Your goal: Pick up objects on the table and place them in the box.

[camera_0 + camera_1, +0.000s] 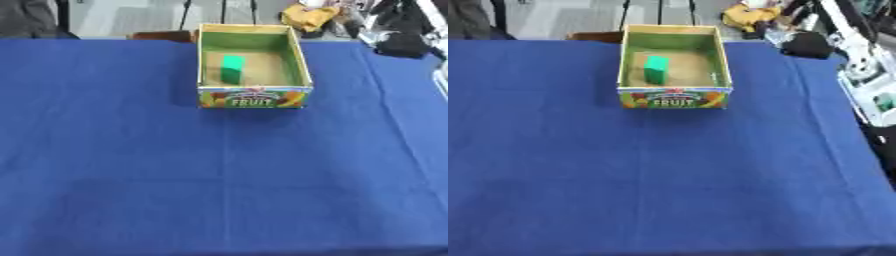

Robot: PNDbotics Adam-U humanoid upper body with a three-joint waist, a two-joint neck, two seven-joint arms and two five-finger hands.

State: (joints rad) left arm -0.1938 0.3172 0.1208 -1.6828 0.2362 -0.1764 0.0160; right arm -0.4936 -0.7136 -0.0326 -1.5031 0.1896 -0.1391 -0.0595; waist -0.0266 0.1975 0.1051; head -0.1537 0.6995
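Note:
An open cardboard box with "FRUIT" printed on its front wall stands at the far middle of the blue-covered table. Inside it, on the left half of its brown floor, stands a green block. No loose object shows on the cloth. Neither of my hands appears in either view.
Beyond the table's far edge lie a yellow item, dark gear and a brown chair back. White equipment stands off the table's right edge in the right eye view.

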